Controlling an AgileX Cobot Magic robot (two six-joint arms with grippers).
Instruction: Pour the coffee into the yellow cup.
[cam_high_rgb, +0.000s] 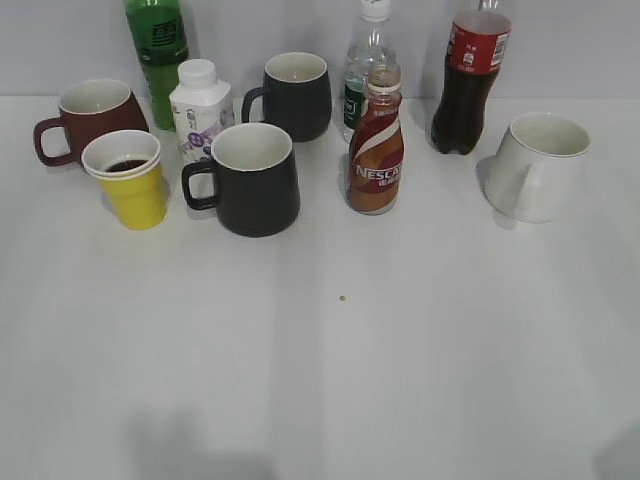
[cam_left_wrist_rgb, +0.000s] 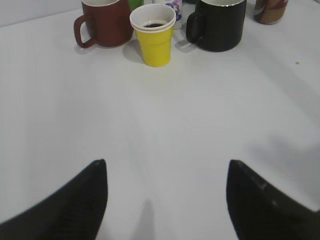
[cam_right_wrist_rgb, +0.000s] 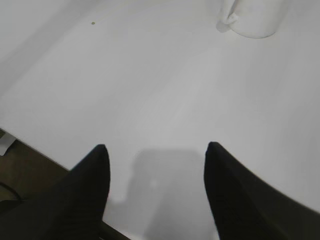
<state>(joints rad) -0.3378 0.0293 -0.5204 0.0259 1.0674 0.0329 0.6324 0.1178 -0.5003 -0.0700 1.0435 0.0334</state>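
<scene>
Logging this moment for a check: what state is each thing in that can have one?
Yellow cup: upright, dark liquid inside.
Nescafe bottle: upright, uncapped, partly full.
Cola bottle: upright, dark liquid inside.
Green bottle: upright.
Clear bottle: upright, capped.
White carton: upright, capped.
Maroon mug: upright.
Front black mug: upright.
White mug: upright, tilted look.
Left gripper: jaws open, empty.
Right gripper: jaws open, empty.

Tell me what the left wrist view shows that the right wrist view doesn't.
Only the left wrist view shows the yellow cup with dark liquid inside, the maroon mug, a black mug, the base of the coffee bottle and the open left claw. Only the right wrist view shows the white mug, the table's near edge and the open right claw. Both show the white table and one small speck.
</scene>
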